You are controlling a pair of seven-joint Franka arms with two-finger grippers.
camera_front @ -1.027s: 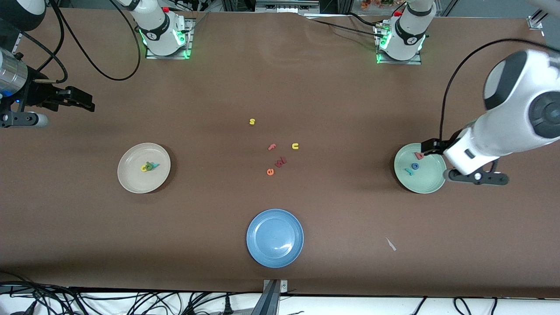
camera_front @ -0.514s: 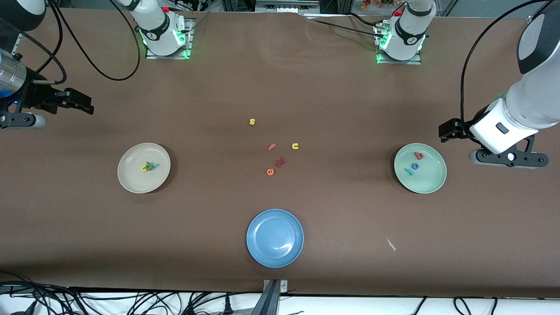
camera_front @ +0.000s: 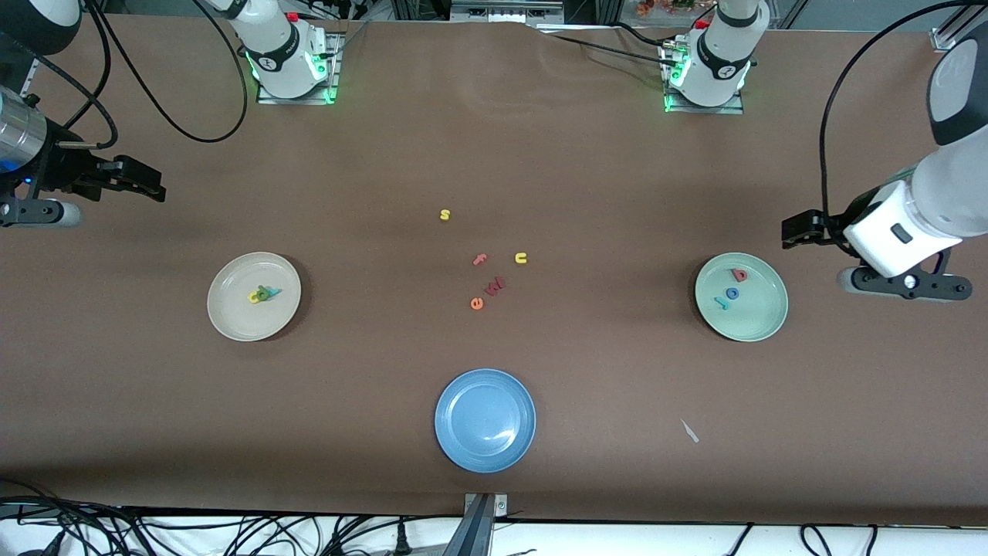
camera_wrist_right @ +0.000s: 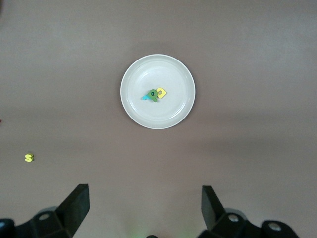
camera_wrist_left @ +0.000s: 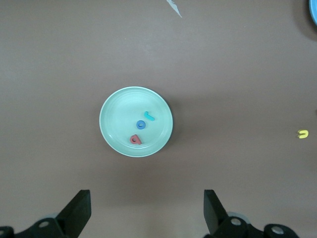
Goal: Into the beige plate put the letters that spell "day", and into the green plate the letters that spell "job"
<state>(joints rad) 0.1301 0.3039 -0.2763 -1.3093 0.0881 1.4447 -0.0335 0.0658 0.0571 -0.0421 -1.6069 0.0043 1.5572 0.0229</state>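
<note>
Three letters in beige plate [camera_front: 231, 320], three in green plate [camera_front: 760, 320], both jaws open

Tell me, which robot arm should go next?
Neither, probably. The beige plate already holds three letters, the green plate its three. The left gripper and right gripper are open and empty, away from the plates.

Brown table [camera_front: 617, 177] with three plates [camera_front: 485, 421], scattered foam letters [camera_front: 494, 286].
</note>
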